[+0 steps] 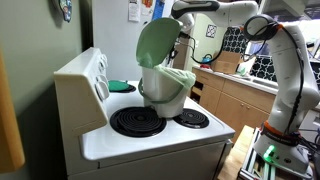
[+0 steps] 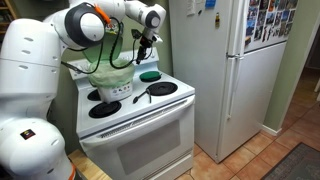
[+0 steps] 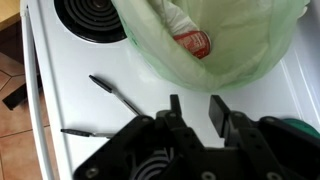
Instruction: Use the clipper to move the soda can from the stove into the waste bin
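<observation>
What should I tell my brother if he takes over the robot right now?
Gripper: open, holding nothing, hovering over the stove next to the bin.
Bin: standing on the stove top, lid flipped up.
Can: lying inside the bin's green bag.
Clipper: lying on the white stove top, out of the gripper.
Done: the can looks binned.
Left: probably just backing the arm away, and maybe closing the lid.
</observation>
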`<state>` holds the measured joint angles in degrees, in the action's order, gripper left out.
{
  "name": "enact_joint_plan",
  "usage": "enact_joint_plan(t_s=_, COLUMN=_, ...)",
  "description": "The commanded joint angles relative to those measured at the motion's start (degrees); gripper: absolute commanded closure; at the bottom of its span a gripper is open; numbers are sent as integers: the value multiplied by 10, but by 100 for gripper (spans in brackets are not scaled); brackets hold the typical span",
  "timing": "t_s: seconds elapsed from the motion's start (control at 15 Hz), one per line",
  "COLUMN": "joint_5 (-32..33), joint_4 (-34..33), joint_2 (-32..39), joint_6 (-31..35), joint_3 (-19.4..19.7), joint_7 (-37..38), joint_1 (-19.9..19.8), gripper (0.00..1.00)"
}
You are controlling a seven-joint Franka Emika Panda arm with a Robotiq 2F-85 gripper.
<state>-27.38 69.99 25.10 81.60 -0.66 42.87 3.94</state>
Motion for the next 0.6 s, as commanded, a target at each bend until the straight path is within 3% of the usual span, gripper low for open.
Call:
enact_joint_plan(t_s=0.0, joint_5=4, joint_4=-16, joint_2=6, joint_6=-16, joint_3=-4, joint_7=2, joint_1=-6, gripper=91)
enact_joint_plan(t_s=0.07, joint_5=12, joint_4=-16, joint_2=0, joint_6=-11, joint_3=-3, joint_7=-8, joint_1=-6, gripper=50)
enact_joint_plan(t_s=0.2, joint_5=32, joint_4=-18, joint_2=-14, joint_6=4, joint_3=0, joint_7=-35, joint_1=-5, gripper=55)
enact_joint_plan(t_s=0.53, joint_5=93, joint_4=17, joint_2=-92, joint_6=54, joint_3=8, joint_7=-159, joint_1=-3, gripper=19)
